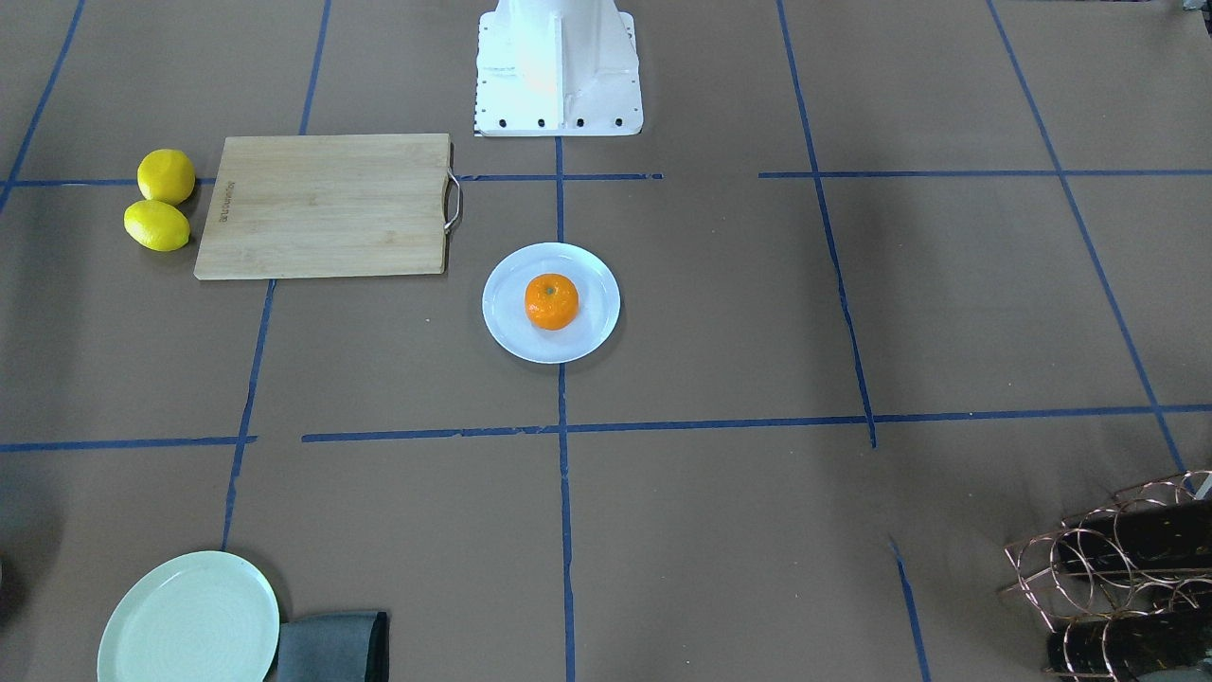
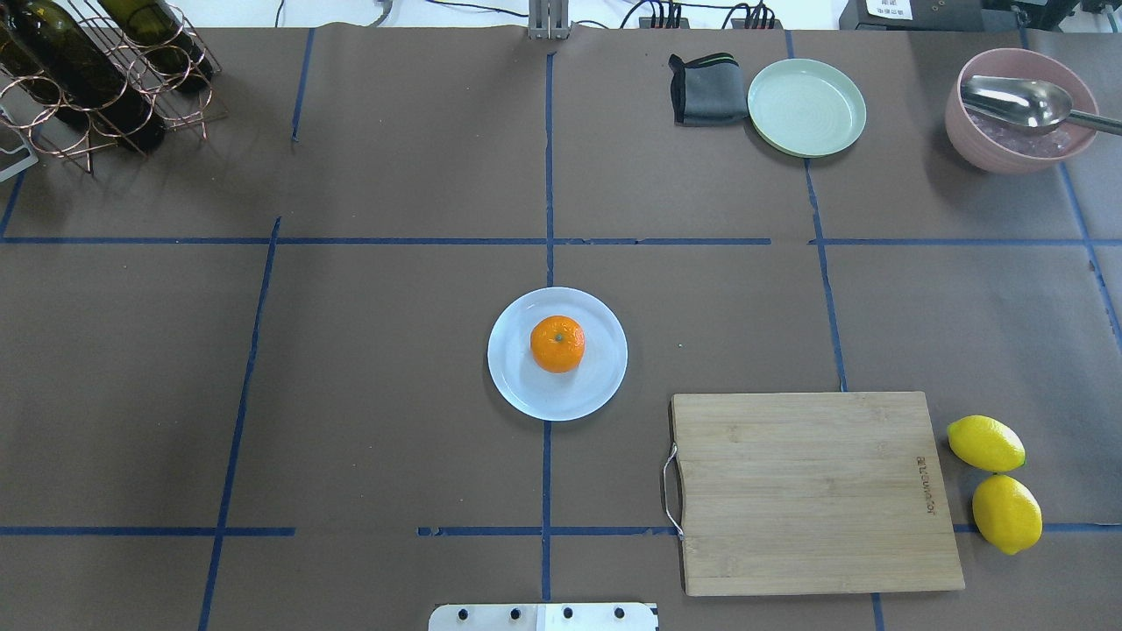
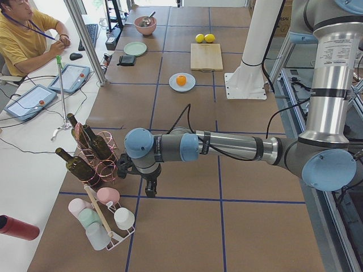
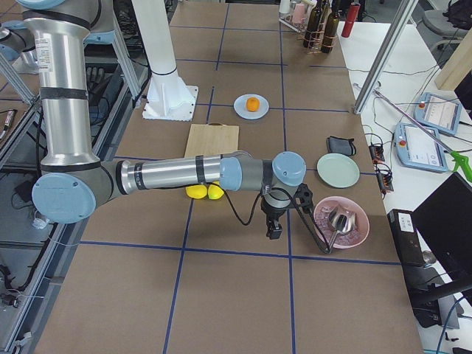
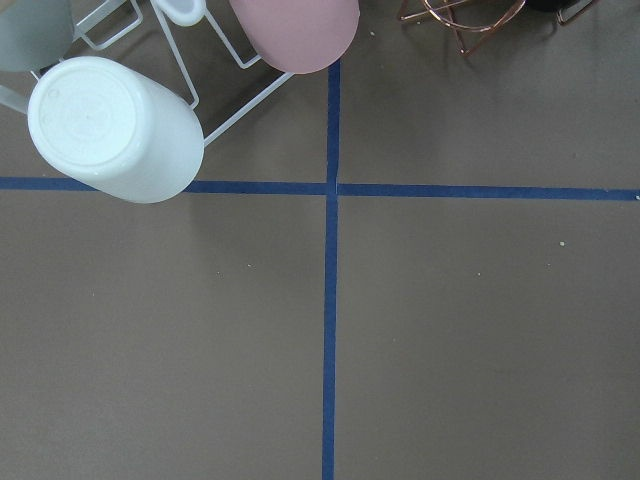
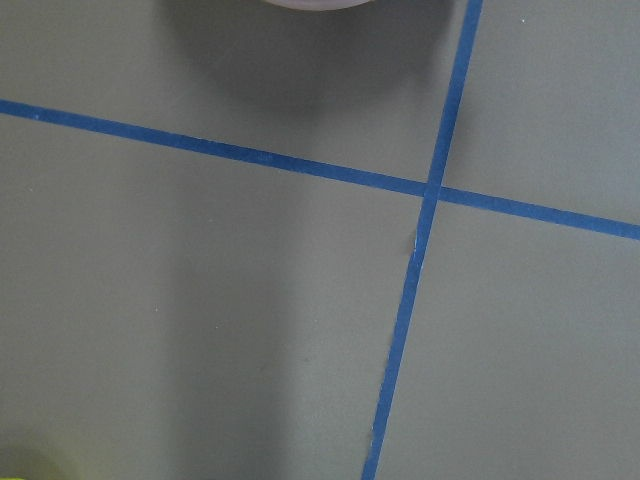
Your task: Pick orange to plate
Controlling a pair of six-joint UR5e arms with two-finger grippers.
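Observation:
The orange rests on the middle of the pale bluish-white plate at the table's centre, stem dot up. The front-facing view shows the same: orange on plate. Neither arm is near it. My left gripper shows only in the exterior left view, hanging high over the table beside the cup rack, far from the plate. My right gripper shows only in the exterior right view, near the pink bowl. I cannot tell whether either is open or shut.
A wooden cutting board lies right of the plate with two lemons beyond it. A pale green plate, grey cloth and pink bowl with spoon sit far right. Wine rack stands far left, cup rack further out.

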